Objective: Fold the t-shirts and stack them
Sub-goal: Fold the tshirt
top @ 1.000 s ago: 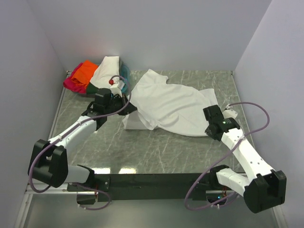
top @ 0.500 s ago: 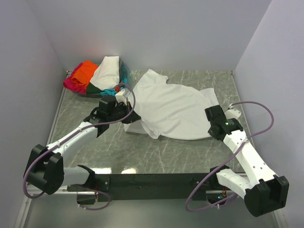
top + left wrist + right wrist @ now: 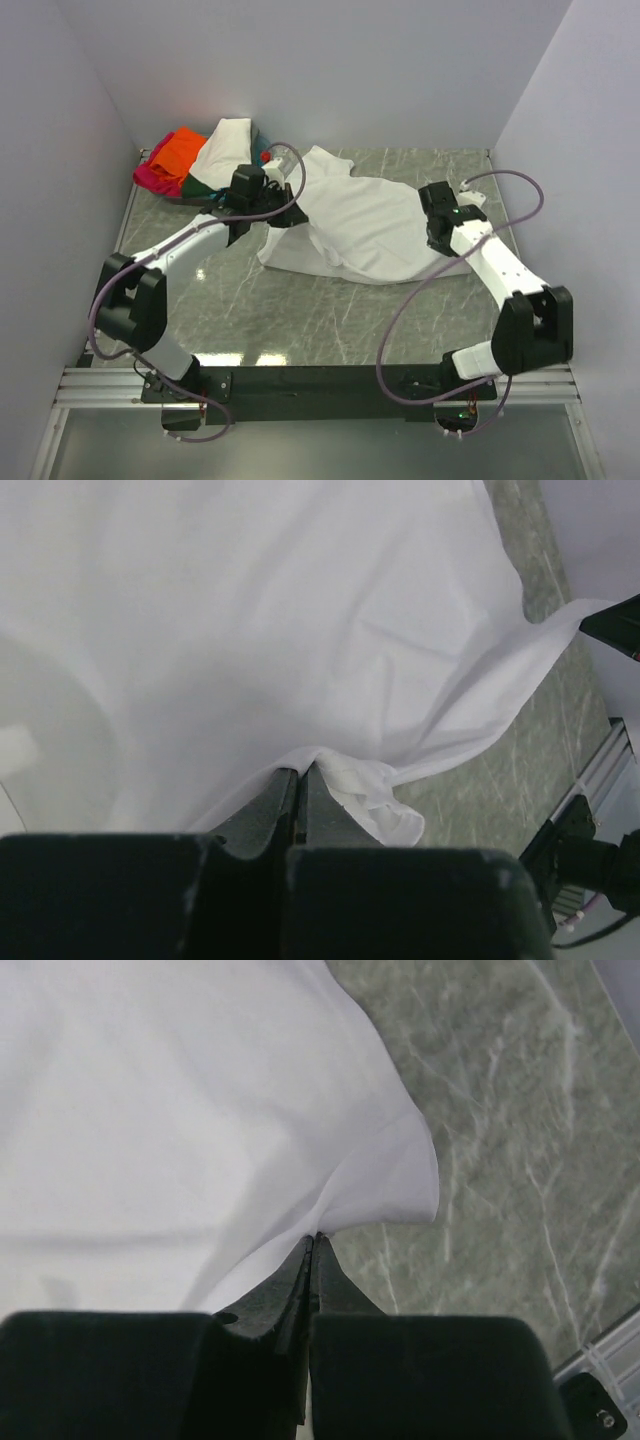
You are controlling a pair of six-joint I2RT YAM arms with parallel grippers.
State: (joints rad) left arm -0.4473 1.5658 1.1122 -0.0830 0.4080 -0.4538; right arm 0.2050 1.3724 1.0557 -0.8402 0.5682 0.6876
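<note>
The white t-shirt [image 3: 365, 225] lies spread out in the middle of the green stone counter [image 3: 300, 315]. It is not folded yet, and it looks wrinkly. The left fingers [image 3: 301, 780] are pressed tight together, pinching a bit of the shirt's edge on the left side. The right fingers [image 3: 313, 1245] are pressed tight too. They pinch the edge on the other side, next to a corner of cloth.

I think each arm holds one side so the two can lift the cloth together. Then they can lay it over itself in a neat fold. If only one arm held on, the soft shirt would sag and bunch up. A gentle pull apart may smooth the wrinkles first.

The other t-shirts [image 3: 195, 155] are orange, pink, cream and dark. They sit in a heap in the far left corner, near the left arm and well apart from the right one. I guess they are waiting their turn.
</note>
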